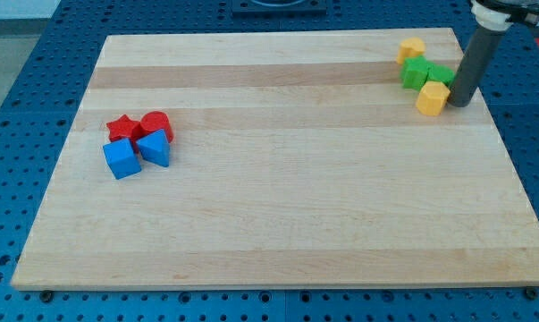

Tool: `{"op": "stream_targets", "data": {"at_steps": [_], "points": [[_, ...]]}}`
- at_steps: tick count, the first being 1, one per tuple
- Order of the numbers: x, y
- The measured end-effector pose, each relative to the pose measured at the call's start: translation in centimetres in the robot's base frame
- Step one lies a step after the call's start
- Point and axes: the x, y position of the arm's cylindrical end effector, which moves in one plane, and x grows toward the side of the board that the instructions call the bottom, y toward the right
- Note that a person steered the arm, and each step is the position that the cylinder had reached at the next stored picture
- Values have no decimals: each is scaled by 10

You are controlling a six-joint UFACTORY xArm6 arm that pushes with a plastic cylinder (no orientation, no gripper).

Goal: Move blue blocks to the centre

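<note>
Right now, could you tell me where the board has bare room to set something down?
The whole middle and the view's bottom are bare. Crowded spots: the view's left, where the blue cube, blue wedge-like block, red star and red block cluster, and the top right around my tip.

Wooden board [287, 224] on blue pegboard [37, 107]

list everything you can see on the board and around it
blue cube block: 1, blue, view's left
blue wedge-like block: 1, blue, beside the cube
red star block: 1, red, above the blue cube
red rounded block: 1, red, beside the star
yellow blocks: 2, yellow, view's top right
green blocks: 2 apparently, green, between the yellows
wooden board: 1, pale wood
blue pegboard table: 1, blue, underneath
my tip: 1, dark, right of the lower yellow block
</note>
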Motion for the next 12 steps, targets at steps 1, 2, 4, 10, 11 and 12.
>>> {"op": "stream_targets", "data": {"at_steps": [1,2,4,10,11,12], "points": [[-8,-1],[-8,-1],[-2,1],[139,-182],[141,-239],[158,-296]]}}
